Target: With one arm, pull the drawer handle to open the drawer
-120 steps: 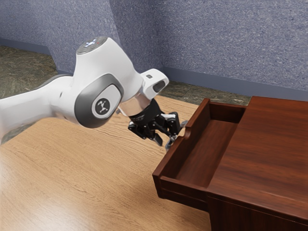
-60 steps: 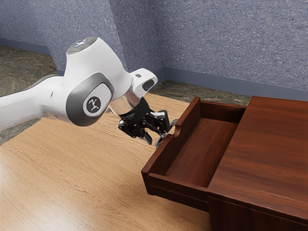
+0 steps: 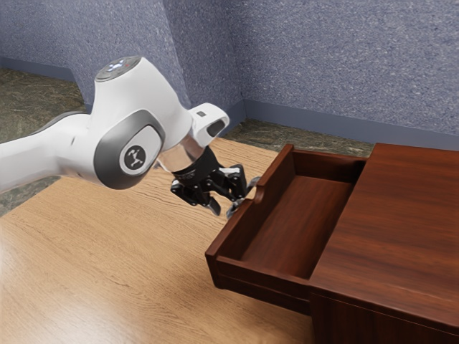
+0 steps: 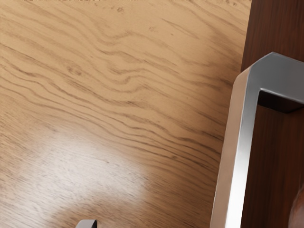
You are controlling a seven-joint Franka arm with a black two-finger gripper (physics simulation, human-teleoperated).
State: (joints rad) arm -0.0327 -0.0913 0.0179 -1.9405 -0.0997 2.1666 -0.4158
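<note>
1. Since one second ago the drawer [image 3: 287, 222] has come further out of the cabinet [image 3: 387, 236], toward the exterior view's left. The gripper [image 3: 225, 206] has drawn back with it over the table [image 3: 107, 279].
2. Exterior view: the drawer is widely open. The gripper sits at the outer face of the drawer front, about its middle, and its two black fingers stand apart.
3. Exterior view, direction: the drawer opens toward the exterior view's left, and its front board runs from near the camera to far from it.
4. Wrist view: the handle [image 4: 237, 142] is a grey metal bar standing off the dark drawer front, with its long axis along that front. One fingertip [image 4: 86, 223] is well apart from the bar, with bare table between. So we judge the fingers are wide and not closed on the bar. Whether the other finger hooks it, we cannot tell.
5. Handling, as we judge: drawer and handle are stiff and not fragile. The wooden drawer is probably rather heavy, but it slides. The metal looks smooth, maybe slippery. The best hold is the middle of the bar, so the pull stays straight.
</note>
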